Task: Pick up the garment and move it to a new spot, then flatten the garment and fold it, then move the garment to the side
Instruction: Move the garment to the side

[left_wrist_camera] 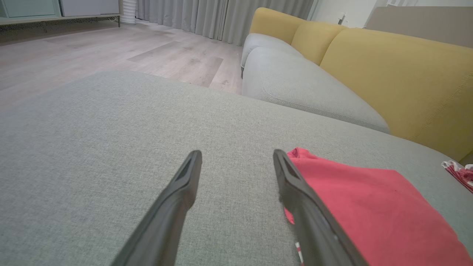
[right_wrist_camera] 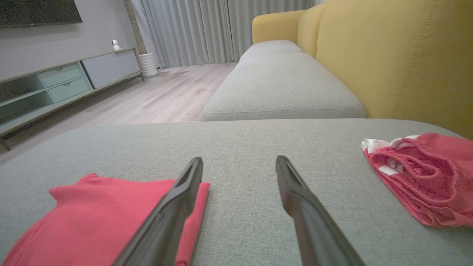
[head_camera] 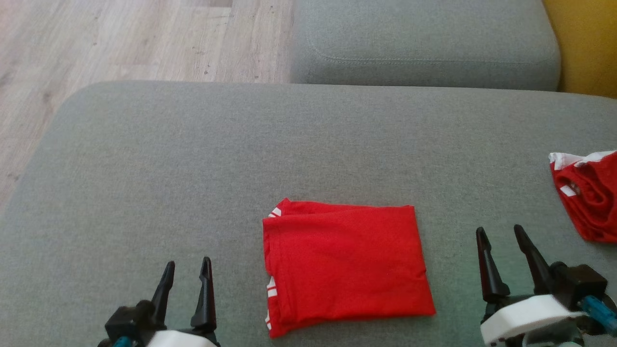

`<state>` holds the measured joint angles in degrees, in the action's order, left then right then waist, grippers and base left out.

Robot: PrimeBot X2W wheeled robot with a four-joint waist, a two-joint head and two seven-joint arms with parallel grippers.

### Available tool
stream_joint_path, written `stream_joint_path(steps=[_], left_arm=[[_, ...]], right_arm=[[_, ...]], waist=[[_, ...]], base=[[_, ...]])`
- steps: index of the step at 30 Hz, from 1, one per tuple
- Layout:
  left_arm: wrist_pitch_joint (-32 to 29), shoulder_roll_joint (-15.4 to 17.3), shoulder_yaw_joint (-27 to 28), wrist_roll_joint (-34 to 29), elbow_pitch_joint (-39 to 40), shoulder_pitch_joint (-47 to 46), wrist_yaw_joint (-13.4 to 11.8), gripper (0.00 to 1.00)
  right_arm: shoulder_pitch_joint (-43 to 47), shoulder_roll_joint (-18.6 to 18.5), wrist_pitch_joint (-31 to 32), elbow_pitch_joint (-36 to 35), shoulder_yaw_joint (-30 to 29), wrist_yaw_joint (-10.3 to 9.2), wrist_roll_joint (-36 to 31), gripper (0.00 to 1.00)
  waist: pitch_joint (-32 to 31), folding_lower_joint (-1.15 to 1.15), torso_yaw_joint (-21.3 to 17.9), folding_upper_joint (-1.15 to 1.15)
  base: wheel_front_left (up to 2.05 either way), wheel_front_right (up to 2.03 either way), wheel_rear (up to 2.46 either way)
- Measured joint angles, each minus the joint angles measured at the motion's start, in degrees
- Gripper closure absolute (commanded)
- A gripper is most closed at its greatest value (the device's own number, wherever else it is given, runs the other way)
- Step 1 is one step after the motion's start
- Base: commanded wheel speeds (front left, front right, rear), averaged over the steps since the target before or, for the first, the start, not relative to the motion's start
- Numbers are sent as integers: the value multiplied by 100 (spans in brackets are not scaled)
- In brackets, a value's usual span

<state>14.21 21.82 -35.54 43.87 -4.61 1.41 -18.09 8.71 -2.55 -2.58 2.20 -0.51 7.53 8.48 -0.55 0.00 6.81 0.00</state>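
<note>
Logging status: we see the garment [head_camera: 344, 265] lying at 6 o'clock in the head view, on the grey cushion [head_camera: 144, 168], folded into a neat red rectangle. We judge pick-up, flattening and folding done; the move to the side is left. Left gripper [head_camera: 188, 261] at 7 o'clock, fingers spread wide, holding nothing, near the garment's left edge. Right gripper [head_camera: 499, 228] at 4 o'clock, likewise wide and empty, apart from the cloth. A second red garment [head_camera: 588, 197], crumpled with white trim, sits at 3 o'clock. Writing: white marks show at the folded garment's left edge, too small for us to read; we find no brand or label.
</note>
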Motion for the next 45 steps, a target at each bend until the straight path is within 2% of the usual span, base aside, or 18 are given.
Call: stream_joint_path(steps=[5,13,22,23,25,26,27,28,35,45], left_arm=[[0,-3,-1,0,-8,-21,0,0],[1,-122,3,-8,-20,-232,44,0],[7,-237,71,-10,-146,-232,103,0],[7,-244,89,-21,-162,-232,103,0],[7,-257,152,-62,-175,-231,127,0],[7,-265,197,-63,-178,-231,148,0],[7,-267,230,-63,-181,-231,154,0],[8,-269,247,-69,-189,-231,162,0],[8,-388,393,-264,-154,-230,222,0],[-7,-394,402,-567,15,-689,297,0]], right_arm=[[-52,0,202,42,107,0,-140,0],[-770,0,1454,866,417,0,-216,0],[-961,-1,2329,1503,416,0,-164,0],[-978,-2,2381,1501,419,0,-126,4],[-1061,-8,2492,1504,432,0,-69,53],[-1103,-9,2528,1503,452,0,-55,71],[-1137,-8,2553,1505,483,0,-45,96],[-1167,-8,2554,1505,511,0,-31,100],[-1417,2,2413,1377,558,0,-24,100],[-1937,-42,2301,690,-203,0,-387,100]], waist=[[101,0,59,0],[326,0,337,0],[518,0,718,0],[536,0,743,0],[567,0,764,0],[578,0,761,0],[589,0,746,0],[601,0,723,0],[721,0,327,0],[1116,1,-894,0]], base=[[0,0,0],[0,0,0],[0,0,0],[0,0,0],[0,0,0],[0,0,0],[0,0,0],[0,0,0],[0,0,0],[0,0,0]])
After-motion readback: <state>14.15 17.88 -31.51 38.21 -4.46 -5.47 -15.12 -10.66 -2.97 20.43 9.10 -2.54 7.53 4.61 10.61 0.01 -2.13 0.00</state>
